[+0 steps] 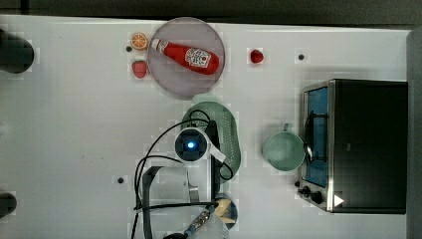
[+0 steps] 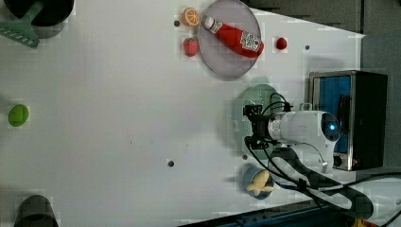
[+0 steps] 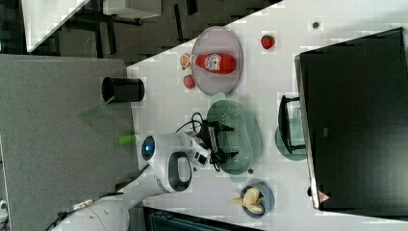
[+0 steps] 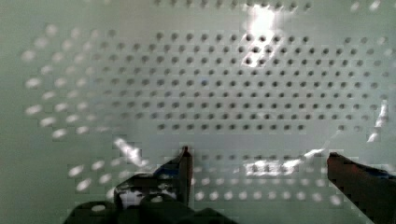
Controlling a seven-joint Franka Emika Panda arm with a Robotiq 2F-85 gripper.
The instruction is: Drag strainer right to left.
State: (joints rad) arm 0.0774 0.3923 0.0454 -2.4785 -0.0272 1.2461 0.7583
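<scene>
Where the white desk [image 1: 74, 124] meets the toaster oven side, the strainer [image 1: 230, 130] sits as a pale mint-green oval of smooth plastic, wide rim, base peppered with rows of small round holes. In the top view it lies just below the round grey-pink plate [image 1: 171, 77] and left of the round green cup [image 1: 283, 151], apart from the cup. The hand [image 4: 257, 163] hangs over the strainer's bowl, its two dark fingers [image 4: 184, 170] spread wide with nothing between them; the wrist view shows glossy perforated plastic with bright glare spots right under the tips. Whether the tips touch the base, cannot tell. In the right view the black hand [image 3: 219, 142] points into the strainer from the right view's left, cables looping off the white, rounded wrist.

On the plate lies a red ketchup bottle [image 1: 185, 55], white cap, printed label, tilted across it. Just at the top view's left of the plate: an orange slice [image 1: 139, 41] and a strawberry [image 1: 140, 68]. Another small red berry [image 1: 256, 56] sits at the top view's right of the plate. A boxy metal toaster oven [image 1: 361, 144], dark top, glass door, knobs, stands right of the cup. A blue bowl [image 2: 253, 182] with a yellow banana-like piece sits beside the arm base.
</scene>
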